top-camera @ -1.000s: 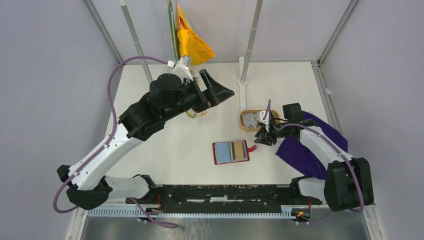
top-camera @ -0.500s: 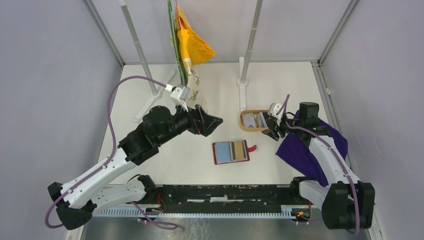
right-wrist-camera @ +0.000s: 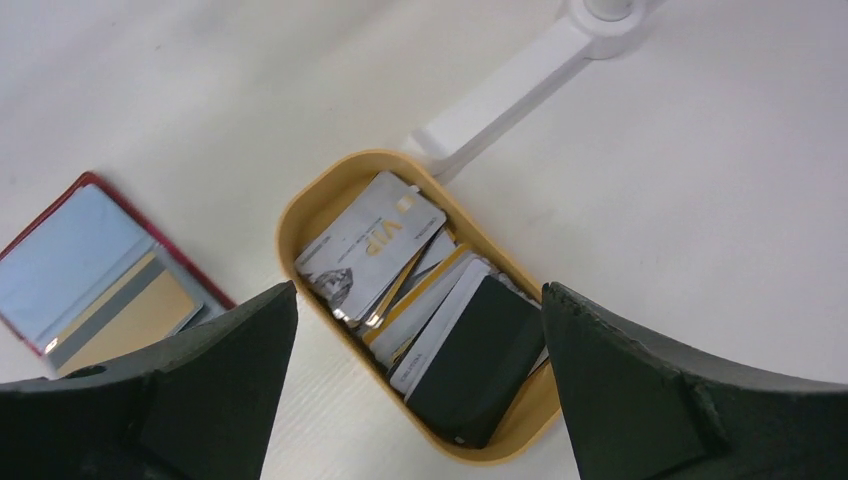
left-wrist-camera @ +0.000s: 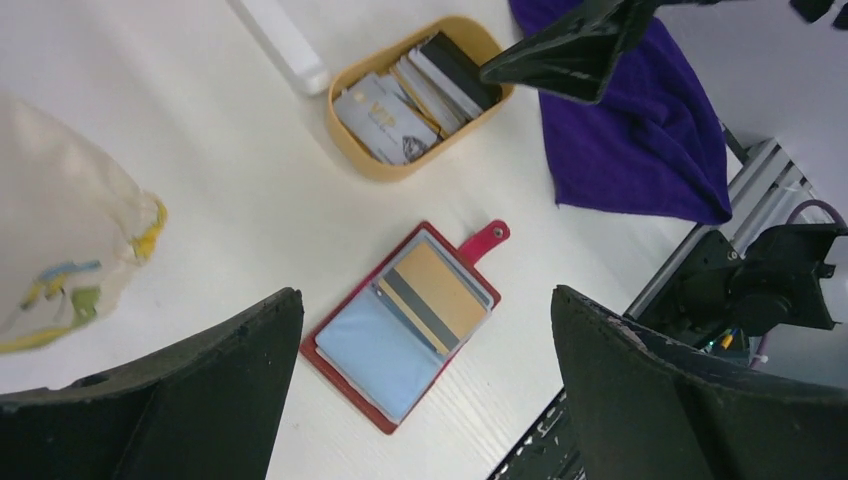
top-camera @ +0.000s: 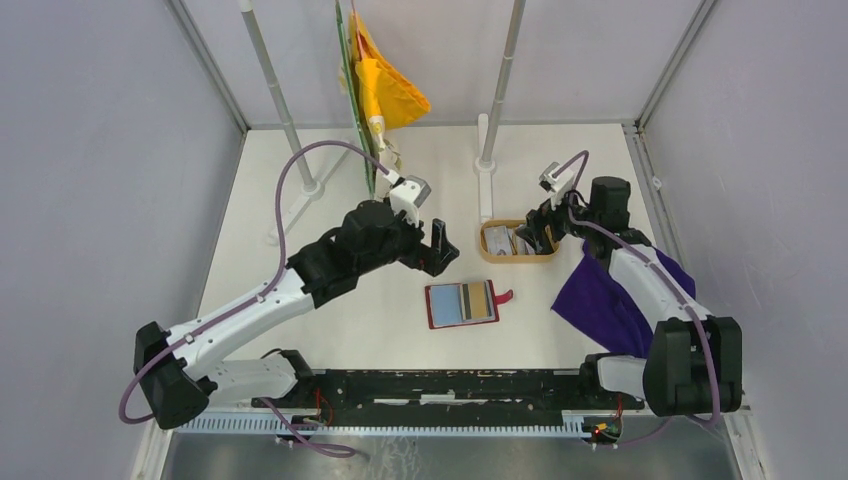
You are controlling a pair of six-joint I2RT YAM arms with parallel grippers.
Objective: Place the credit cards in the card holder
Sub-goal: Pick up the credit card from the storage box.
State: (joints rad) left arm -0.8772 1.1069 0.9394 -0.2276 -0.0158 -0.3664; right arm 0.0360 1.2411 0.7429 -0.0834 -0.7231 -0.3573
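The card holder lies open and flat mid-table, dark red with a snap tab on its right. A tan card with a grey stripe shows in its right side, beside a pale blue sleeve. The other credit cards, pale printed ones and a black one, are piled in the oval wooden tray. My left gripper hovers open just left of and above the card holder, nothing between its fingers. My right gripper hangs open over the tray, holding nothing.
A purple cloth lies right of the tray, under the right arm. A white post base stands just behind the tray. A yellow bag hangs at the back, and a cream printed bag sits to the left.
My left arm has swung down, closer to the card holder. My right gripper has moved back over the tray and opened wide.
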